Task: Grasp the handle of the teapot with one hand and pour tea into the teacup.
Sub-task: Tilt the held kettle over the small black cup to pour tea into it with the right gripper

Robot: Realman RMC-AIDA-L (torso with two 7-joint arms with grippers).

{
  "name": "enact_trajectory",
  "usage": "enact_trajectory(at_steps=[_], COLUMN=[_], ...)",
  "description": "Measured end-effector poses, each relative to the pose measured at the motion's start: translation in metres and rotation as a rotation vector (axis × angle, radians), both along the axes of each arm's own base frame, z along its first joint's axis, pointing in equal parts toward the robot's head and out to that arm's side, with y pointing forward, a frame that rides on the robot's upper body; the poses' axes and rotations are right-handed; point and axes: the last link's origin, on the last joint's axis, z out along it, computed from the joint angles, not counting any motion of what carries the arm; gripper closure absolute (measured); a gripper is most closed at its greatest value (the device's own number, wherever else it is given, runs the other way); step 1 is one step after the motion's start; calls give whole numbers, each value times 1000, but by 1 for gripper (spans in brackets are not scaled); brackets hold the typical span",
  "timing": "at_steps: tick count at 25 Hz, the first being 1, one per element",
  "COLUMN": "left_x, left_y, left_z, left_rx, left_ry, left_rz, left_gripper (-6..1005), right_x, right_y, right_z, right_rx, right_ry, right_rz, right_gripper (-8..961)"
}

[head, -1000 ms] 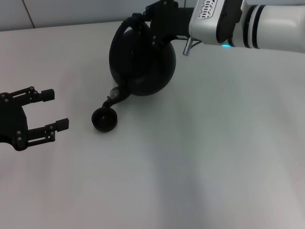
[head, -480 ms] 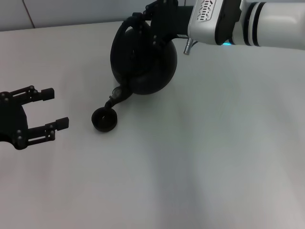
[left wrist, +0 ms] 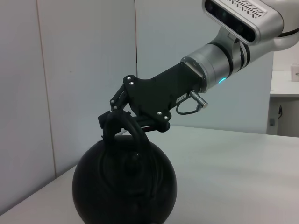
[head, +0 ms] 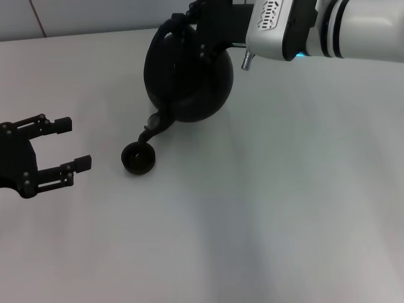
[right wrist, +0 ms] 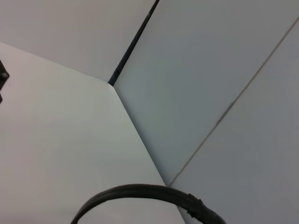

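Lifted slightly, round matte teapot (head: pixel 188 79) hangs from right gripper (head: pixel 189 28) pinching its handle (left wrist: pixel 122 128)

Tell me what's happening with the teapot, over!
Right pincer shut on handle. Teapot tipped, spout over teacup. Left pincer open, idle at the left. Nothing in the way.

Head view — high, looking forward and down over the tabletop (head: pixel 265 208). Left wrist view — low near the table edge, facing level toward the teapot (left wrist: pixel 124 186), shared with the head view. Right wrist view — close above the handle (right wrist: pixel 140 192), facing the table's far corner and wall.
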Motion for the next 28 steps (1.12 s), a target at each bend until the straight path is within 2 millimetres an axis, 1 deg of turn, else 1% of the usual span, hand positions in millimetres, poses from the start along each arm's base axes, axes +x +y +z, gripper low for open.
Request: enact_trajectory(at_steps=[16,28], left_x=[-2,-2], left_y=[-2,-2], left_z=[-2,-3], left_rx=[4,3], left_ry=[1,-2], left_rz=[1,2], left_gripper=[247,246], right_x=[-5,-8], right_y=[-1,-2], right_z=[3,1], right_rx=[21,35], right_ry=[-57,-97], right_rz=[50,74], right_gripper=[850,855])
